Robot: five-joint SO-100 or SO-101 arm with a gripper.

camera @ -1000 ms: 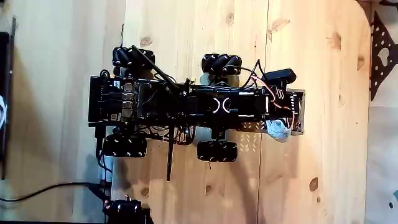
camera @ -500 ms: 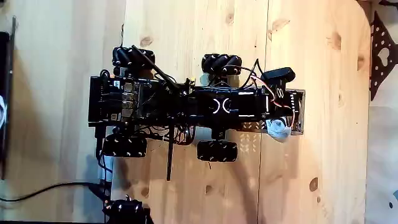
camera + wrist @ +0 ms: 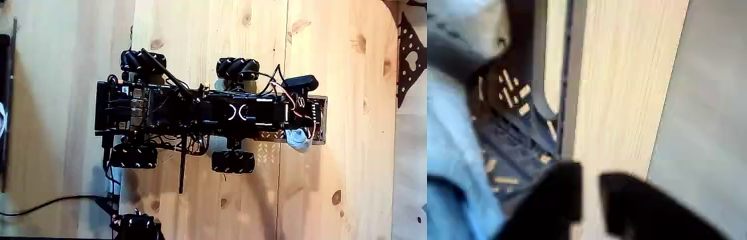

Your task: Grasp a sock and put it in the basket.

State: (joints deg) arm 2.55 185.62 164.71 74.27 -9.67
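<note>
- apparently reached the closing step: seen from the fixed view, arm stretched right of centre along the wheeled chassis (image 3: 167, 113), wrist poised over the basket (image 3: 319, 120) at the chassis's right end.
- spotted the sock (image 3: 297, 138) as a pale lump at the basket's lower edge, right of centre in the fixed view; showed in the wrist view as soft blue-grey cloth (image 3: 457, 150) filling the left side, lying on the dark lattice floor.
- found the gripper (image 3: 592, 200) at the bottom middle of the wrist view, dark tips slightly parted with light wood showing between, clasping nothing visible.
- judged the sock already dropped in, though whether fully inside or draped on the rim could not be told.
- called next for lifting clear without snagging cloth.
</note>
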